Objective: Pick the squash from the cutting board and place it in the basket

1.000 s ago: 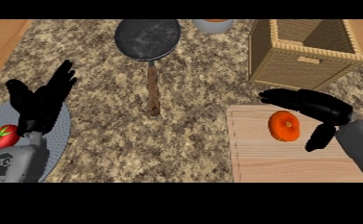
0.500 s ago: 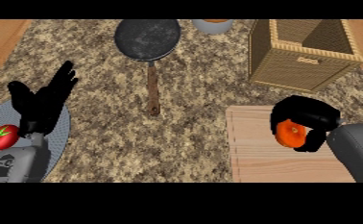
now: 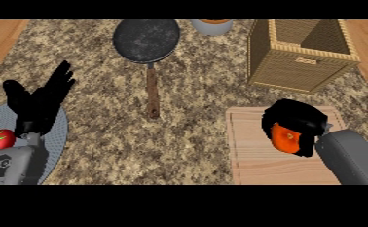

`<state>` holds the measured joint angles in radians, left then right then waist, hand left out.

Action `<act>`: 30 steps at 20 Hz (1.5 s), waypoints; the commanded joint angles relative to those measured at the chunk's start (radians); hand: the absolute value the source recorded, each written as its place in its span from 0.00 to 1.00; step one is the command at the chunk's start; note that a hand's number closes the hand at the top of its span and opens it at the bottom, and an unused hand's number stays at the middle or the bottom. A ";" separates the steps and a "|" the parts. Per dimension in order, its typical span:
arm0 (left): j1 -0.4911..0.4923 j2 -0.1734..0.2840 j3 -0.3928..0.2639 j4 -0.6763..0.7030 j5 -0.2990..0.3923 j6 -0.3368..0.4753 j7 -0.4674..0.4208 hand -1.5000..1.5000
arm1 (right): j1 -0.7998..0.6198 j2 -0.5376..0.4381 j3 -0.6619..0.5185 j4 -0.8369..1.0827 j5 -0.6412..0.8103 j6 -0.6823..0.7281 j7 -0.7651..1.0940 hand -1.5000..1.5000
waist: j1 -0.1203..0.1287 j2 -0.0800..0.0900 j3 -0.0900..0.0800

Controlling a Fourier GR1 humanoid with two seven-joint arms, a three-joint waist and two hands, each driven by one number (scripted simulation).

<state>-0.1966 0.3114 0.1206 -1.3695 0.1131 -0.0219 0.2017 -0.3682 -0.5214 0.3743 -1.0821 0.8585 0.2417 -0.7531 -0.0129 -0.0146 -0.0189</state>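
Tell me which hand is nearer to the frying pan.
Left. The left hand rests open by the view's left edge, a short way below and left of the frying pan. The right hand is curled round the squash on the cutting board, farther off.

Between the cutting board [image 3: 266, 158] and the basket [image 3: 302, 55] lies a bare strip of tabletop [image 3: 208, 104], with nothing standing in it. The basket's near wall rises above that strip; its top is open. The frying pan [image 3: 147, 41] and its handle lie well to the left, a bowl to the right of the pan.
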 commanded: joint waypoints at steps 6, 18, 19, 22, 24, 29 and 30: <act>0.032 0.024 0.029 0.005 -0.015 0.023 -0.002 0.50 | 0.176 0.369 0.000 -0.145 0.025 -0.036 0.561 1.00 | -0.064 -0.016 0.013; 0.030 0.020 0.017 -0.024 -0.004 0.005 0.013 0.50 | 0.362 0.519 0.239 -0.696 -0.208 -0.363 0.871 1.00 | -0.032 -0.014 0.018; 0.044 -0.005 0.001 -0.020 0.000 0.000 0.004 0.50 | 0.355 0.519 0.260 -0.760 -0.180 -0.396 0.949 1.00 | -0.029 -0.009 0.016; 0.044 0.007 0.005 -0.026 -0.003 -0.004 0.009 0.50 | 0.353 0.520 0.335 -0.939 -0.080 -0.418 1.182 1.00 | -0.022 -0.005 0.015; 0.027 0.025 0.034 -0.002 0.014 -0.018 -0.008 0.50 | 0.322 0.521 0.383 -1.020 0.017 -0.417 1.336 1.00 | -0.019 0.000 0.014; 0.013 -0.023 -0.017 -0.018 -0.024 0.015 0.016 0.50 | 0.074 0.521 0.374 -1.158 0.133 -0.278 1.700 1.00 | 0.005 0.007 0.016; 0.010 0.014 0.011 -0.023 0.010 -0.027 0.026 0.50 | 0.001 0.521 0.381 -1.126 0.155 -0.280 1.757 1.00 | 0.014 0.008 0.016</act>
<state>-0.1814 0.3126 0.1267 -1.3838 0.1115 -0.0269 0.2142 -0.2078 -0.0023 0.7465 -2.1338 0.9361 -0.0995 0.7703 -0.0157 -0.0114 -0.0035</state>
